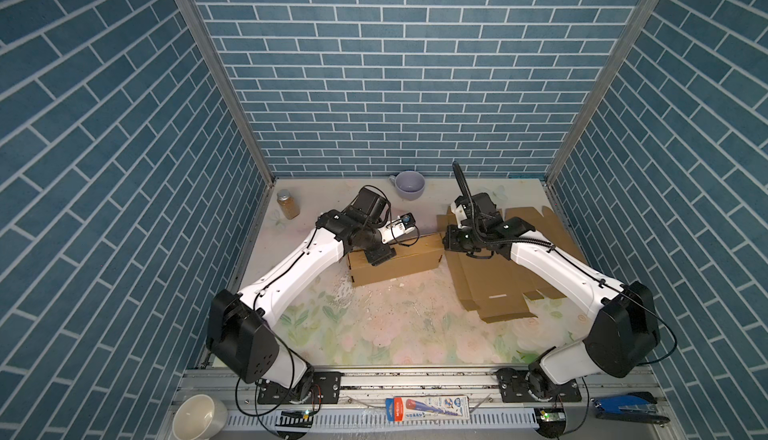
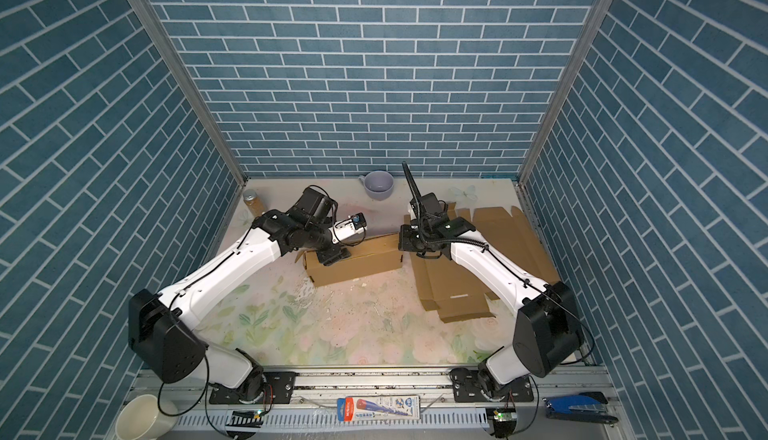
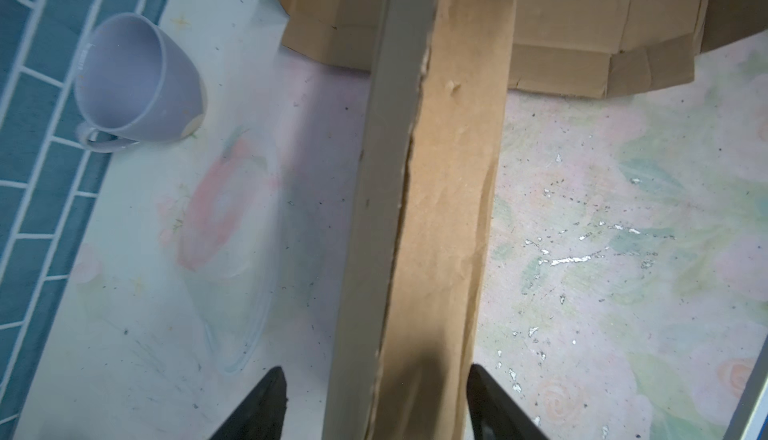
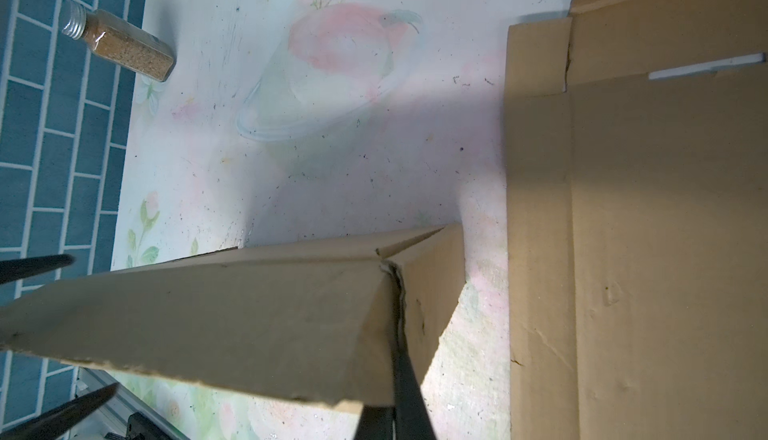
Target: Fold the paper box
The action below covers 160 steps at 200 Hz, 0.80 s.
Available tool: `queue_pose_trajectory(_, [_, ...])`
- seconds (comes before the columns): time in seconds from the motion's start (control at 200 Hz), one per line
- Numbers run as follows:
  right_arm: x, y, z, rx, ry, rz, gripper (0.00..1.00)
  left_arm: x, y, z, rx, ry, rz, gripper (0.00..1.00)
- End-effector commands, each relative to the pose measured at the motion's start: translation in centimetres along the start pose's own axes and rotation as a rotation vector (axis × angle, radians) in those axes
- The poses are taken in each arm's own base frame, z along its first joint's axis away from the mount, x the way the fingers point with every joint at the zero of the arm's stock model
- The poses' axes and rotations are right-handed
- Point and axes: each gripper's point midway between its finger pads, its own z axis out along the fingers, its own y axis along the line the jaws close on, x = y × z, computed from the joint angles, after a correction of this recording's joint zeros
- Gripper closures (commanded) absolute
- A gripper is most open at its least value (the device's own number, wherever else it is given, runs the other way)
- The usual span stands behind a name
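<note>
Paper box (image 1: 395, 265) stands half-folded on the table (image 1: 395, 334); its top edge runs between the left gripper's (image 3: 380, 411) fingers, which are wide apart and not touching it. The right gripper (image 4: 399, 375) is pinched tight on the end corner. With only this one pinch, the wall may spring open, or the worn corner may tear.

Left arm (image 1: 299, 263) and right arm (image 1: 552, 267) angled inward, left hand (image 3: 375, 369) spread wide, right hand (image 4: 395, 371) pinched tight
</note>
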Motion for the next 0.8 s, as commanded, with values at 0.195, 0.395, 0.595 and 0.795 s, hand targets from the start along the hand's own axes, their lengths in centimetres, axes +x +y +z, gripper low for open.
queue_pose_trajectory(0.195, [3.7,-2.5,0.9,0.112,0.147,0.038,1.00,2.2,3.0,-7.0,-0.212,-0.086,-0.339,0.26])
queue_pose_trajectory(0.395, [3.4,-2.2,0.7,0.108,0.146,0.040,1.00,7.8,1.2,-8.6,-0.228,-0.099,-0.593,0.30])
queue_pose_trajectory(0.595, [3.4,-2.0,0.7,0.101,0.155,0.042,1.00,10.5,1.1,-7.9,-0.228,-0.105,-0.731,0.34])
queue_pose_trajectory(0.795, [3.3,-1.8,0.7,0.093,0.153,0.045,1.00,11.3,1.9,-5.7,-0.213,-0.051,-0.754,0.51])
